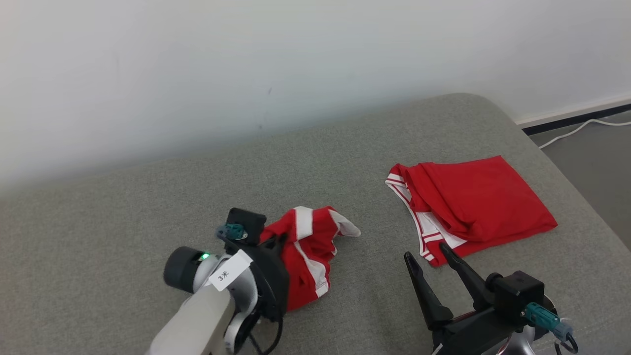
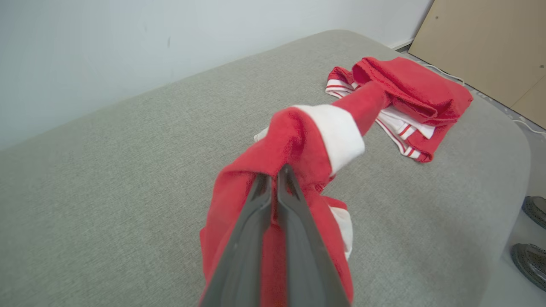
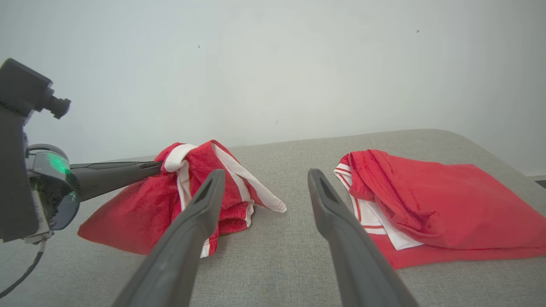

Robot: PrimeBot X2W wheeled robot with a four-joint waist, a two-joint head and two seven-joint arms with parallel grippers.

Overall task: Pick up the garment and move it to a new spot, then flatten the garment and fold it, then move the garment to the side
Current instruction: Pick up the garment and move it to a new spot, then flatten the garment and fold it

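- Left gripper (image 2: 275,172): the two dark fingers are pressed together and clenched on a bunched fold of the crumpled garment (image 1: 305,256), with red cloth wrapped over and beside both fingertips.
- Crumpled garment: a red piece with white bands, found on the left half of the grey padded surface (image 1: 148,207), near its front edge. Its upper part is drawn up at the pinched fold, while its lower folds are seen resting on the surface in the right wrist view. A white-edged corner is stretched out toward the robot's right.
- Right gripper (image 1: 425,250): the fingers are spread wide and nothing is held between them. It is positioned low at the front right, with one fingertip lying in line with the near edge of the folded garment (image 1: 478,197); contact cannot be judged.
- Folded garment: a second red piece with white-and-red striped trim, laid flat on the right part of the surface, well apart from the crumpled one.
- Background: a plain pale wall (image 1: 246,59) is seen behind the surface, and a white cable (image 1: 577,129) is seen on the floor at the far right.
- Left wrist view: a brown board (image 2: 490,42) and a pair of dark shoes (image 2: 529,262) are shown beyond the surface's edge.
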